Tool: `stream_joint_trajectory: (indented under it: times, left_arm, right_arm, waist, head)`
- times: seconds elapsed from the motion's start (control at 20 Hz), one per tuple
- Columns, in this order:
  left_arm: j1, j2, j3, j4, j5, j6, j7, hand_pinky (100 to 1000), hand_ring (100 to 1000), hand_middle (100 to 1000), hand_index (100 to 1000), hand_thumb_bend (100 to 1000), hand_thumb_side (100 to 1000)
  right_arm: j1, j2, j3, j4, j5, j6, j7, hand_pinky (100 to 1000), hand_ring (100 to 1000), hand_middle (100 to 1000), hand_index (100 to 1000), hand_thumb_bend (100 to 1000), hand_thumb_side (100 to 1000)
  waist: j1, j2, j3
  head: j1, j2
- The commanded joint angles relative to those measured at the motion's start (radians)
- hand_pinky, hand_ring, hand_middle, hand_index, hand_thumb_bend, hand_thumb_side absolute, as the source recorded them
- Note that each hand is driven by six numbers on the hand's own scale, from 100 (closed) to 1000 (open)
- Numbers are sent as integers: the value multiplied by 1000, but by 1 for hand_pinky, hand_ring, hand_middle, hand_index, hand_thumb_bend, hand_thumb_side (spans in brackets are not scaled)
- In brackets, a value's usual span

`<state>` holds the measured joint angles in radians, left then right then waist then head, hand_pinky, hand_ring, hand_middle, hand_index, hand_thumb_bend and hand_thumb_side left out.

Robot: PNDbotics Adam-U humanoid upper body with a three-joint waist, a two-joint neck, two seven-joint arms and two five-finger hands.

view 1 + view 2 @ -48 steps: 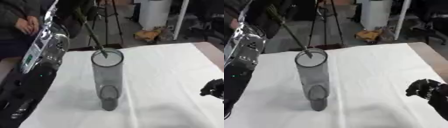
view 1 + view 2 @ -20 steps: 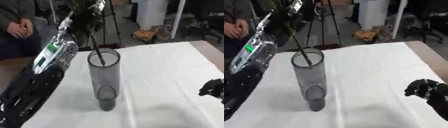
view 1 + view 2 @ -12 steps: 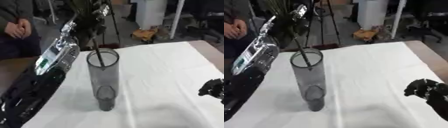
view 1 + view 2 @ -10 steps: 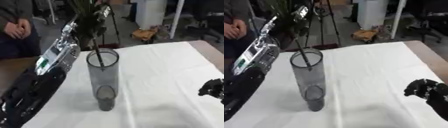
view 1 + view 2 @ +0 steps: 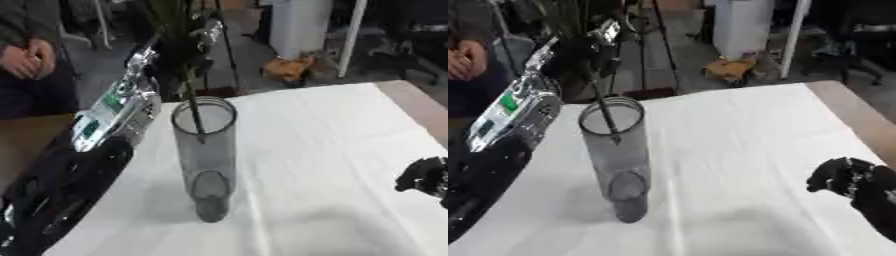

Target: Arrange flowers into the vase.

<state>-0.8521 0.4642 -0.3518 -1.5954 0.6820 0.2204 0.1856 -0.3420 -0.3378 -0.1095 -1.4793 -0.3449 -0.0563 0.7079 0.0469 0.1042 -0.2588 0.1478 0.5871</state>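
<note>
A tall clear grey vase (image 5: 206,159) stands upright on the white tablecloth (image 5: 325,145), left of centre. A dark flower stem (image 5: 192,102) runs down through its mouth, with green leaves (image 5: 174,19) above. My left arm rises from the lower left, and my left hand (image 5: 592,51) is shut on the stem well above the vase rim. At the lower right my right hand (image 5: 847,183) hovers over the cloth with its fingers curled and nothing in them.
The brown table edge (image 5: 861,120) shows past the cloth on the right. Behind the table are a tripod (image 5: 224,42), a white bin (image 5: 302,24) and a seated person (image 5: 31,52) at the far left.
My left arm has moved down, bringing the stem to a steeper slant, with its end lower inside the vase. The right hand has stayed still.
</note>
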Motion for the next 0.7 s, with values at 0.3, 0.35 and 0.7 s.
stream_joint_trajectory:
  times: [0.3,0.35,0.7]
  left_arm:
    - [-26,17,-17,8,-45,11,-19,100,100,100,100,100,190]
    - [-26,17,-19,9,-48,12,-21,100,100,100,100,100,190]
    - [-21,15,-39,28,-78,27,-27,100,100,100,100,100,248]
  right_arm:
    - [-8,-10,-7,-12,8,-1,3,681,668,601,667,732,744]
    - [-8,-10,-7,-12,8,-1,3,681,668,601,667,732,744]
    - [-9,-9,-6,-12,8,-1,5,681,668,600,667,733,744]
  waist:
    - [10,-20,-2]
    - [10,-20,-2]
    - [10,-19,-3]
  head:
    - [-5,-15]
    - [-5,-15]
    - [-12,-24]
